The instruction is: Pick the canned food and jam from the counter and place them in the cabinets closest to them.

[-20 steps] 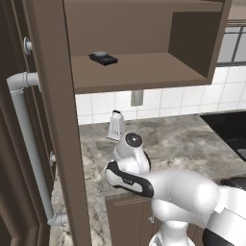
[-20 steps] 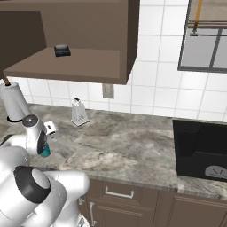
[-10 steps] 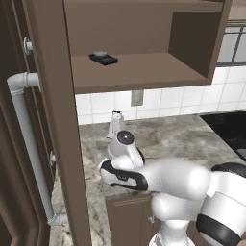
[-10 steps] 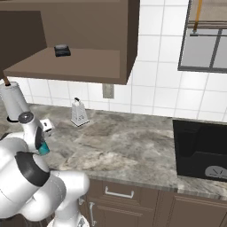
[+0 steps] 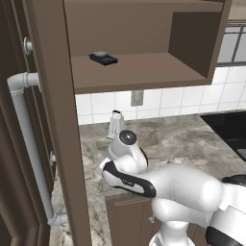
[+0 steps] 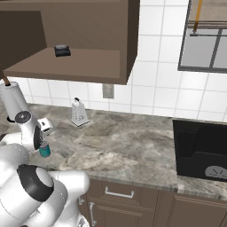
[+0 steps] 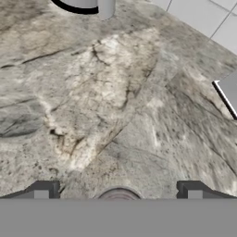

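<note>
The canned food [image 6: 44,150], a small teal can, stands on the counter [image 6: 124,150] near its front left. In the hand view its round silvery top [image 7: 119,194] shows at the bottom edge. My gripper [image 7: 118,190] is open there, with one dark fingertip [image 7: 44,190] on each side of the top and clear of it. The grey-brown stone of the counter [image 7: 115,102] spreads beyond. The cabinets [image 6: 66,66] hang open above, and their shelf [image 5: 134,72] holds a small dark object [image 5: 103,58]. The jam is out of view.
A metal grater [image 6: 79,113] stands by the tiled wall behind the can. A tall white cylinder [image 6: 11,97] is at the far left. A black sink [image 6: 199,150] lies to the right. The open brown door panel [image 5: 62,144] and a white pipe [image 5: 29,144] stand close on the left.
The arm's wrist has shifted a little left, uncovering more of the can. The can has not moved, and the jaws have stayed open.
</note>
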Robot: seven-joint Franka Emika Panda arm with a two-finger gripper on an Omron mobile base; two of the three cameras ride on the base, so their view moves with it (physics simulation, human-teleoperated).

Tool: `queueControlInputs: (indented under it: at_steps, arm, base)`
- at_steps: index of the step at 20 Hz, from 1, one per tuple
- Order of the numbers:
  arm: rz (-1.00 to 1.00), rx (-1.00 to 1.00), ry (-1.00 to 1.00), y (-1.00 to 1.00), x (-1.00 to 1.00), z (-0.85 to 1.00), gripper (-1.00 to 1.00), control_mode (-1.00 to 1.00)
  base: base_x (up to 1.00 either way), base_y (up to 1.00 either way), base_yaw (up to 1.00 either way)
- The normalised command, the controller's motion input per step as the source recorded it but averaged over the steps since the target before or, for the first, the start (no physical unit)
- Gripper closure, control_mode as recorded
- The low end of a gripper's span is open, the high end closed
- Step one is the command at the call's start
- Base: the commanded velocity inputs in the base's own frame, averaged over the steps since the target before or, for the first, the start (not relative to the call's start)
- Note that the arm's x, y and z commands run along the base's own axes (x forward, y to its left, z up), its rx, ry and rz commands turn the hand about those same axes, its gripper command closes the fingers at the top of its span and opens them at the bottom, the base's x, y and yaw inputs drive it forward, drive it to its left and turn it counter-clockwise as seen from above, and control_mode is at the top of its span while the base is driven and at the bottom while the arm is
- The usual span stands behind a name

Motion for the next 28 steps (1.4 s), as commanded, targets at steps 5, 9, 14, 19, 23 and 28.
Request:
queueControlInputs:
  at_steps: [5, 9, 14, 19, 23, 28]
  arm:
    - [0.0, 0.0, -0.02, -0.02, -0.07, 0.0, -1.0, -1.0]
    - [0.0, 0.02, 0.02, 0.0, -0.02, -0.1, -1.0, -1.0]
    - [0.0, 0.0, 0.02, 0.0, 0.0, -0.18, -1.0, -1.0]
    - [0.0, 0.0, 0.0, 0.0, 0.0, 0.0, -1.0, -1.0]
    - [0.0, 0.0, 0.01, 0.0, 0.0, -0.1, -1.0, -1.0]
    - [0.0, -0.03, 0.04, 0.0, 0.0, -0.31, -1.0, -1.0]
  base:
    - [0.0, 0.0, 0.0]
    - [0.0, 0.0, 0.0]
    - [0.0, 0.0, 0.0]
    - [0.0, 0.0, 0.0]
    - [0.0, 0.0, 0.0]
    - [0.0, 0.0, 0.0]
